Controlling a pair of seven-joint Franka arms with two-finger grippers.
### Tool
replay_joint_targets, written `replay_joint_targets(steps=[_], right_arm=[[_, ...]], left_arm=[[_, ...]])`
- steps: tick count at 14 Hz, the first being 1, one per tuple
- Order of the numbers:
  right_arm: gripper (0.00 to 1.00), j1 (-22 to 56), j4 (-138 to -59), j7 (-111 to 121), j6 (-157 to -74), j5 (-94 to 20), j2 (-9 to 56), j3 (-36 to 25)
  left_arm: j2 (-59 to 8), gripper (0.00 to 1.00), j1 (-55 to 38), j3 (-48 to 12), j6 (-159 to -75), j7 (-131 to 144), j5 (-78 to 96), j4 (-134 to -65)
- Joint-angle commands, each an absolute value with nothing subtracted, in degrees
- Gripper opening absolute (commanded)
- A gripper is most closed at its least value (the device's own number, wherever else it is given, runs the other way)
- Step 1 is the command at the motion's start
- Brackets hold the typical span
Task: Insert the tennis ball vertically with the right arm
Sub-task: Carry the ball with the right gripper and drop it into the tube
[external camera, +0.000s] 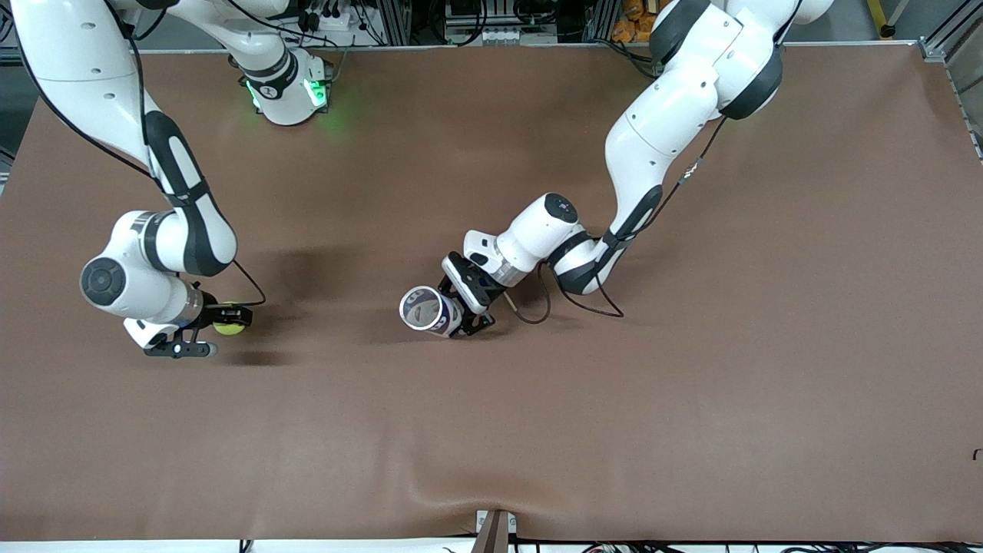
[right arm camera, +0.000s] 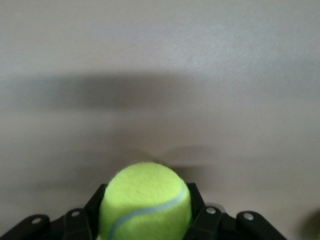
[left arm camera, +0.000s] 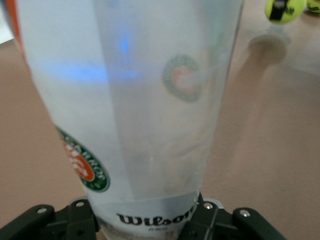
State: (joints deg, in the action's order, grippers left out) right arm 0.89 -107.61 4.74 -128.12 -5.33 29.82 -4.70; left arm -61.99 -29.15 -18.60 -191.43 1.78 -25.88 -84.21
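Front view: the right gripper (external camera: 219, 329) has its jaws clamped on the tennis ball (external camera: 229, 328), low over the counter (external camera: 691, 384). The left gripper (external camera: 468, 311) grips the can (external camera: 427, 309). Left wrist view: the can fills its jaws. Right wrist view: the ball sits squarely between the jaws, fuzzy, light, springy, probably best squeezed across its middle.

Even overhead light; soft shadows; wrist views blurred.

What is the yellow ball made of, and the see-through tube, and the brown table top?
The tennis ball looks like fuzzy yellow-green felt: its edge is hairy, with a pale smooth seam. The Wilson tennis ball can seems to be clear, glossy plastic: you can see through it, and its logos look printed on. The table cover looks like a matte brown sheet, maybe vinyl or leatherette; it wrinkles near the front edge.
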Motion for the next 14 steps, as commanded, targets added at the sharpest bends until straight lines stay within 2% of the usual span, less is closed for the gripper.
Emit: replay_joint_targets(steps=[1, 3, 6, 9, 14], right_arm=[[0.12, 2.01, -96.10, 0.81, -110.97, -8.87, 28.57, -4.75], [0.12, 4.12, -89.77, -7.16, -102.08, -9.66, 27.95, -4.66], [0.12, 8.95, -83.34, -19.20, -94.33, -13.09, 26.99, -4.66], [0.13, 15.54, -81.56, -29.67, -92.73, -13.18, 25.14, -4.66], [0.14, 23.19, -81.56, -41.28, -91.93, -13.62, 22.59, -4.57]], left_arm=[[-62.75, 0.64, -31.63, -16.97, -195.63, 1.67, -26.10, -83.67], [-62.93, 0.64, -33.48, -15.48, -196.95, 1.67, -26.10, -83.67], [-63.45, 0.64, -34.37, -14.59, -199.51, 1.50, -26.28, -83.76], [-65.56, 0.64, -34.45, -14.50, -202.75, 1.06, -26.89, -83.76], [-65.83, 0.64, -34.37, -14.50, -203.03, 1.05, -27.42, -83.76]])
